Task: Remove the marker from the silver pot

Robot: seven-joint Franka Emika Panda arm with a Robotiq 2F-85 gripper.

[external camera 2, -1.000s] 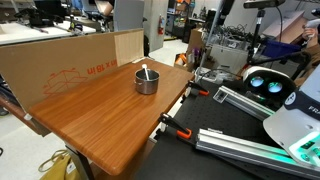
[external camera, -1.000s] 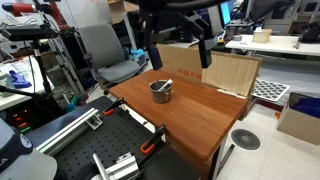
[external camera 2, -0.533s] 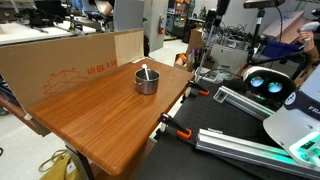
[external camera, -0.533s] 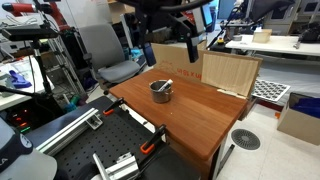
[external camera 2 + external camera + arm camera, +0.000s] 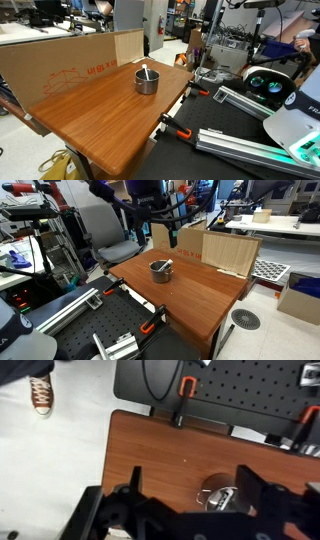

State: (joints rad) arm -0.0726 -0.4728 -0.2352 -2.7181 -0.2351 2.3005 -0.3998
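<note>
One silver pot (image 5: 161, 270) stood on the brown wooden table (image 5: 200, 298), toward the end of the top nearest the cardboard. In both exterior views it sat upright, well inside the table edge.

One marker (image 5: 144, 71) lay inside the pot, tilted, lower end in the bowl and upper end above the rim. Only a thin stick could be made out, no finer detail. In the wrist view the pot (image 5: 220, 498) showed as a shiny round shape low in the picture; the marker showed as a pale stick inside it.

One gripper (image 5: 150, 230) hung high over the table in an exterior view, above the pot and well apart from it. In the wrist view the gripper (image 5: 190, 475) showed two dark fingers (image 5: 135, 488) spread wide, with bare tabletop and the pot seen between them. Jaws stood apart and held nothing.

Surroundings, counted:
- One long cardboard panel (image 5: 60, 62) ran along the far side of the table in an exterior view. Two cardboard pieces showed in the other exterior picture, a box (image 5: 178, 242) and a flat sheet (image 5: 230, 252).
- Two orange clamps (image 5: 180, 132) sat at the near table edge in an exterior view. Two orange clamp handles (image 5: 186, 385) showed in the wrist view, against one black pegboard (image 5: 250, 385).
- One grey chair (image 5: 105, 230) stood behind the table.
- One shoe (image 5: 40, 395) was on the floor, upper corner of the wrist view
</note>
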